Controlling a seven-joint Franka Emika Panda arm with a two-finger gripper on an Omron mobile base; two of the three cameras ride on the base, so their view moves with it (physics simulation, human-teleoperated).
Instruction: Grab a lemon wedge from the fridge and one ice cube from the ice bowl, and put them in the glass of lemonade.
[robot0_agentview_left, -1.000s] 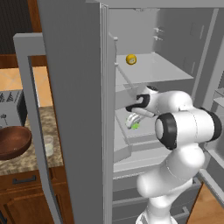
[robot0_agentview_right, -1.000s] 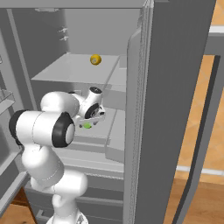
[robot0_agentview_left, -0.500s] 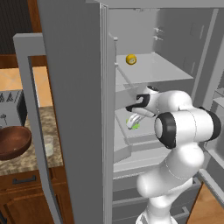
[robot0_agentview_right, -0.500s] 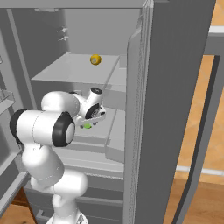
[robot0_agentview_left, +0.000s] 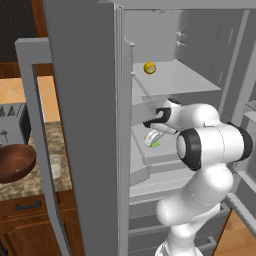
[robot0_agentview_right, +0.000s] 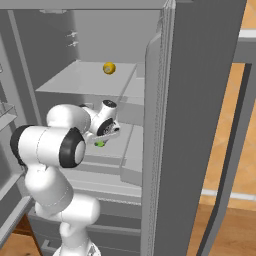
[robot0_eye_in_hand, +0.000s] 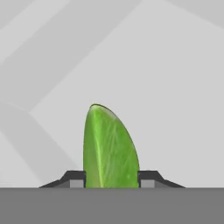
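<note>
The fridge (robot0_agentview_left: 85, 100) stands with its doors open, and my arm reaches onto a middle shelf. A green lemon wedge (robot0_eye_in_hand: 109, 148) lies on that shelf (robot0_agentview_left: 154, 144) (robot0_agentview_right: 100, 144). My gripper (robot0_eye_in_hand: 112, 180) is shut on it, one dark fingertip against each side. From the base views the gripper (robot0_agentview_left: 152, 139) (robot0_agentview_right: 103, 140) hangs low over the shelf. On the counter to the left sit the brown ice bowl (robot0_agentview_left: 15, 162) and the small glass of lemonade (robot0_agentview_left: 55, 166). The ice cube is out of view.
A small yellow round fruit (robot0_agentview_left: 149, 67) (robot0_agentview_right: 109, 68) rests on the shelf above. A toaster (robot0_agentview_left: 12, 122) stands behind the bowl. The left fridge door (robot0_agentview_left: 40, 150) stands between the counter and the shelves, and the right door (robot0_agentview_right: 205, 125) is close beside the arm.
The fingers have closed in from wide open onto the sides of the lemon wedge. The arm and the wedge have stayed where they were.
</note>
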